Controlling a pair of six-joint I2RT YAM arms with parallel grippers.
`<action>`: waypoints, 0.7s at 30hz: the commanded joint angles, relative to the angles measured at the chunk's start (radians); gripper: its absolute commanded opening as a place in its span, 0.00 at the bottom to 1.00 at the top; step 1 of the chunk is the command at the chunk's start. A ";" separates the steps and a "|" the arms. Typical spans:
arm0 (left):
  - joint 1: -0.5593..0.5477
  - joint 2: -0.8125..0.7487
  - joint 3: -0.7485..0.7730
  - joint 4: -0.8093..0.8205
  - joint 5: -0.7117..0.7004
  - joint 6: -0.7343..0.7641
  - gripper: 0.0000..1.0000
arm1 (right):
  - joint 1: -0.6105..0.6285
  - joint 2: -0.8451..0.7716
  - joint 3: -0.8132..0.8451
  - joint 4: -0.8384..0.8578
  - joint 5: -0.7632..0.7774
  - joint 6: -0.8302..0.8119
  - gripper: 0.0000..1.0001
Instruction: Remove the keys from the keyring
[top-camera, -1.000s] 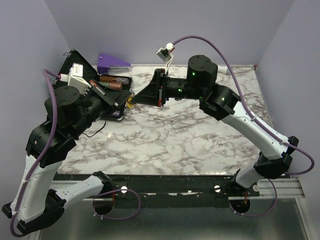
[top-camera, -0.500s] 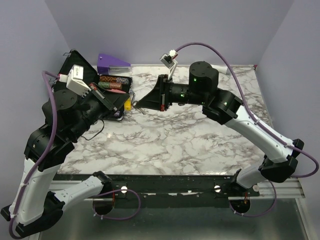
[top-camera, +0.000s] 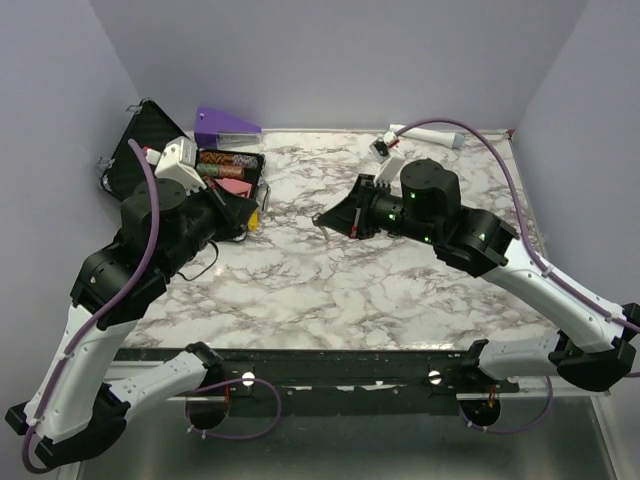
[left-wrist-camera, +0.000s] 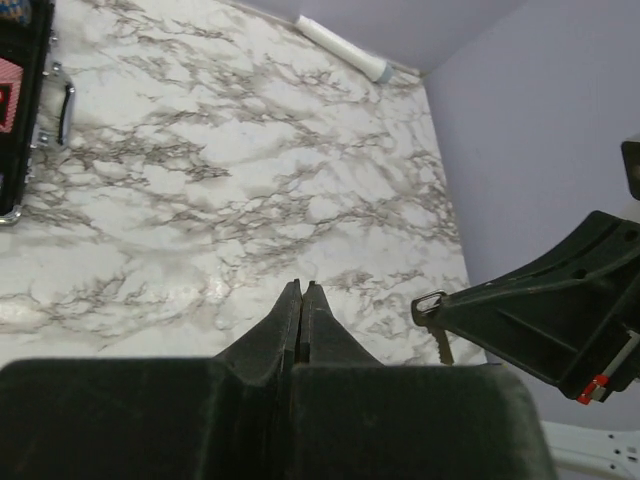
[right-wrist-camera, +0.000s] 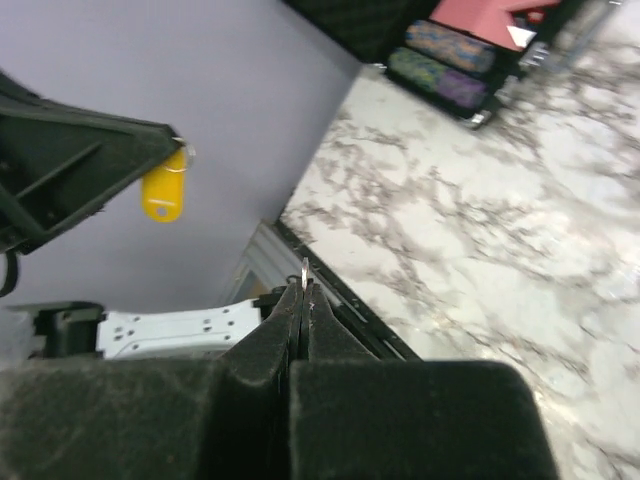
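Apart, slim metal key (left-wrist-camera: 435, 325), yellow teardrop fob (right-wrist-camera: 163, 195)

Marble desk (top-camera: 330, 290), grey-veined, w/ purple walls (top-camera: 330, 60) on three sides. Far-left corner: black case (top-camera: 130, 135), lid open & leaning back. Inside it are patterned rolls (top-camera: 222, 160), brown/green, w/ a pink piece (top-camera: 232, 187) just nearer. Purple wedge (top-camera: 226, 125) sits just behind the case, by the back wall. White cylinder w/ grey tip (left-wrist-camera: 338, 45) lies along the far edge, right of centre – well apart from the case. Dark rail (top-camera: 330, 362) runs along the near edge.
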 joint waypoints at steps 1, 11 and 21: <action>-0.004 -0.026 -0.044 -0.045 -0.067 0.102 0.00 | 0.008 -0.073 -0.111 -0.076 0.240 0.054 0.01; -0.002 -0.066 -0.176 -0.064 -0.023 0.154 0.00 | 0.006 -0.190 -0.380 0.044 0.289 0.109 0.01; -0.002 -0.144 -0.396 -0.035 0.224 0.003 0.00 | -0.044 -0.126 -0.579 0.214 0.090 0.160 0.01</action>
